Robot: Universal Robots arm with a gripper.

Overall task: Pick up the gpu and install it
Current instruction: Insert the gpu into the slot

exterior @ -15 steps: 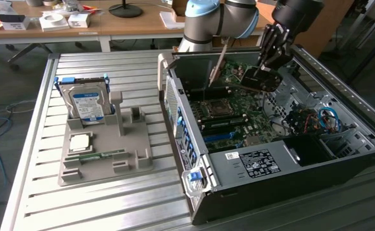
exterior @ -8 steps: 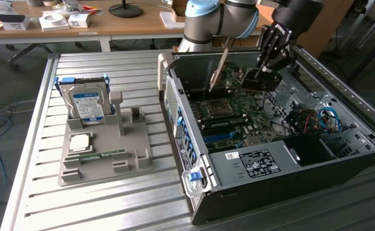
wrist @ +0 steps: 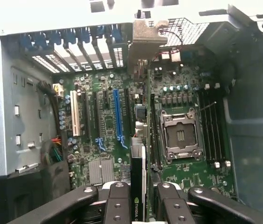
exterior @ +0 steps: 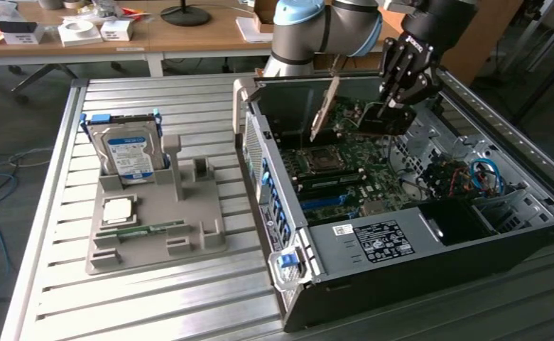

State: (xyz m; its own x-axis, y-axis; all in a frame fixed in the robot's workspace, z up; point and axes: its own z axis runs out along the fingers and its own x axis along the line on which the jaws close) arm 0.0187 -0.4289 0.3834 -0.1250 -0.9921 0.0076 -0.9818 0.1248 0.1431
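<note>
From where I stand the pincer [exterior: 392, 106] is above the open computer case [exterior: 301, 298], which lies on its side near the tabletop's [exterior: 144, 298] edge at the exterior view's right. It is partly closed, its black jointed fingers [wrist: 117, 205] clamped on either face of the gpu [wrist: 138, 186]. The gpu is a thin, flat, dark card held on edge above the green motherboard [wrist: 182, 179] and, as far as I can judge, not yet seated. Its long axis runs straight out from the pincer toward the case's back wall with the vented openings, and the bent, pale metal bracket [wrist: 145, 39] on its far end is still clear of that wall. What matters most is the card's line against the slots below. The long blue slot [wrist: 117, 112] runs parallel to the card but a little to one side. The card itself hangs between that slot and the square, metal-framed processor socket [wrist: 180, 135], over a darker slot that is hard to make out. In the exterior view the card looks slightly tilted, with the bracket leaning. The case is dull grey sheet steel with hard edges, and the board is crowded with small parts. The tabletop is ribbed aluminium. Towards the tabletop's opposite edge, a matte grey moulded holder [exterior: 154, 241] keeps a silver hard drive [exterior: 130, 153] upright.
</note>
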